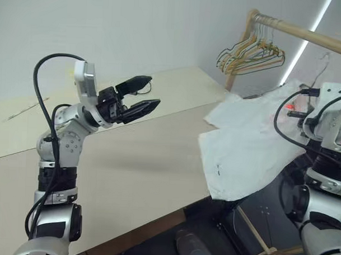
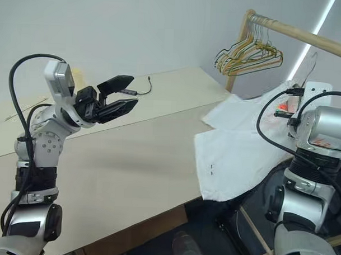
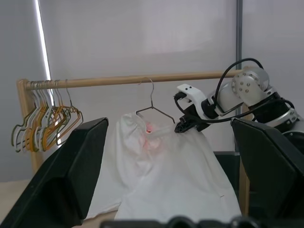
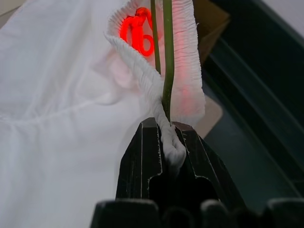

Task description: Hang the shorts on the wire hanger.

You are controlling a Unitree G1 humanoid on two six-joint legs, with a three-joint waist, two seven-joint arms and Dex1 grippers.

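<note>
Big beige table runs across the middle, plain grey wall behind it, wooden clothes rail far right with colourful spare hangers and a bright light strip.

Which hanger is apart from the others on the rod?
The thin dark wire hanger, held in the right gripper with the shorts on it; the bunched orange, yellow and green hangers sit at the rod's end.

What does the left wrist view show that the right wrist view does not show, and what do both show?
Left wrist view: the wooden rail, the bunch of coloured hangers, and the wire hanger with its hook beside the rail. Right wrist view: the right gripper shut on the gathered waistband and the hanger's wire together. Both: the shorts and the wire hanger.
</note>
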